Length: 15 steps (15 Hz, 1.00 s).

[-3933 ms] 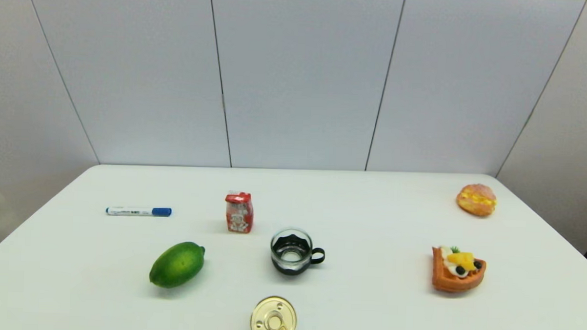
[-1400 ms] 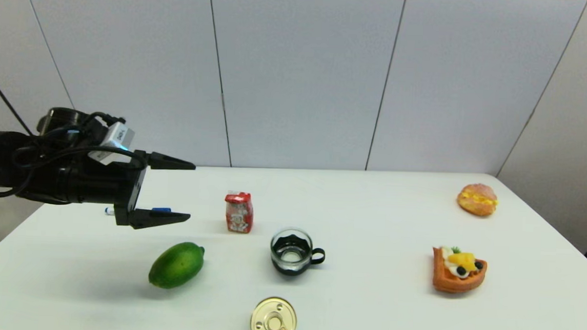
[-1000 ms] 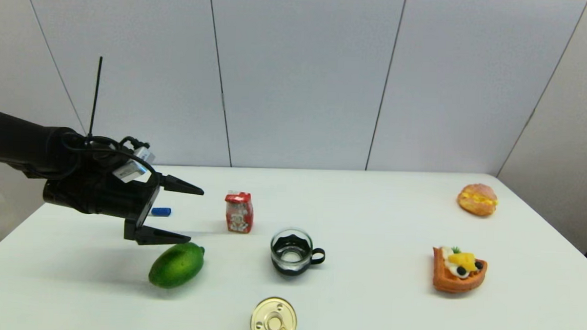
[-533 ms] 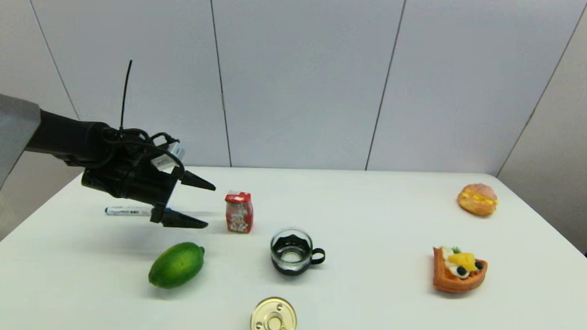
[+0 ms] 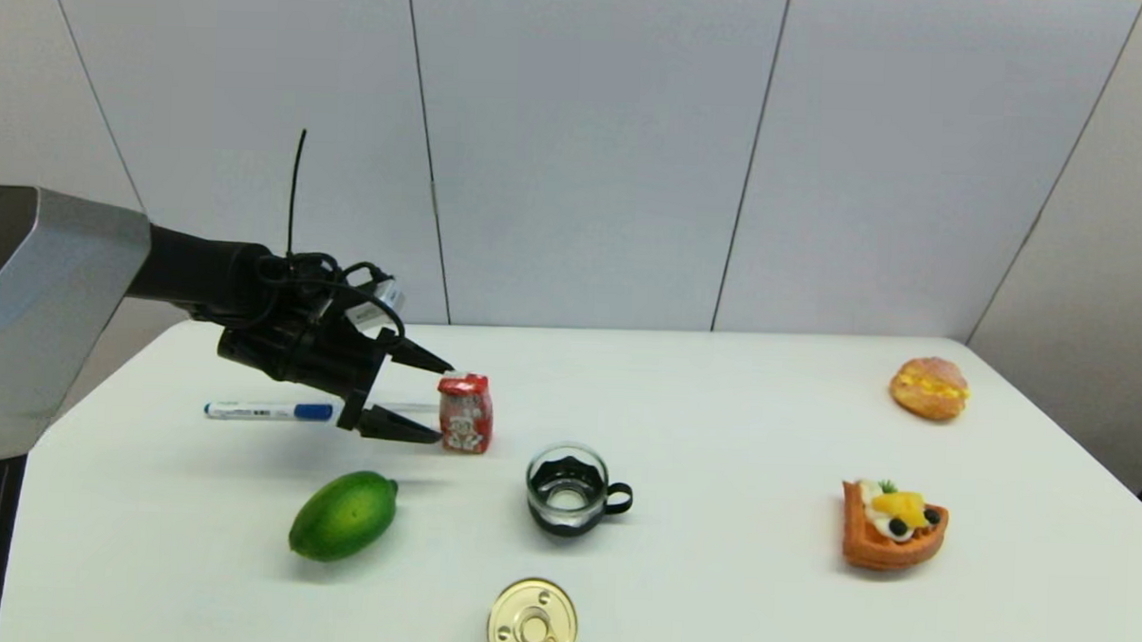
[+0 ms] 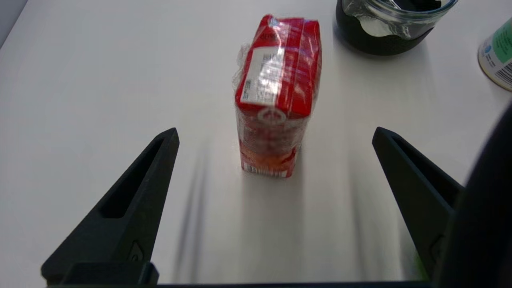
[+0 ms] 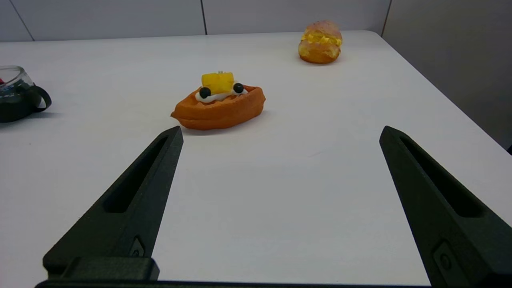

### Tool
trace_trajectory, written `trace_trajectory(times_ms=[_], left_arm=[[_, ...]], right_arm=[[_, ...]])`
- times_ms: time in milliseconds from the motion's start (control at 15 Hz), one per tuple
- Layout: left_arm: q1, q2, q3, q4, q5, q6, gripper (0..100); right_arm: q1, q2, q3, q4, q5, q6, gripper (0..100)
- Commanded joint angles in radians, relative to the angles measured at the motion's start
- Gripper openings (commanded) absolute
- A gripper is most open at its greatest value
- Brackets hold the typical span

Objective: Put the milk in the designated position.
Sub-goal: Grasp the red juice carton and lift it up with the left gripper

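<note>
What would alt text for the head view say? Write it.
The left pincer, open, reaches the upright red milk carton on a white table. A lime, glass mug, can, marker and pastries lie around.

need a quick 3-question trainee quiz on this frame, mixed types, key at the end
1. True or false: the left gripper is shut on the milk carton.
2. Which thing stands nearest the milk carton?
A. glass cup
B. waffle
C. cream puff
3. Fill in: the blue-capped marker lies on the robot's ____ side of the carton.

Key:
1. False; its fingers are open, one on either side of the upright carton.
2. A
3. left
</note>
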Motion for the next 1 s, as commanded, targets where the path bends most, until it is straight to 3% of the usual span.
trace_trajectory(times_ms=[67, 1000], left_arm=[[-0.014, 0.011, -0.025, 0.002, -0.005, -0.013, 100], [-0.051, 0.031, -0.073, 0.007, -0.003, -0.042, 100]], right_arm=[[0.0, 0.001, 0.0, 0.0, 0.0, 0.0, 100], [0.0, 0.001, 0.0, 0.0, 0.0, 0.0, 100]])
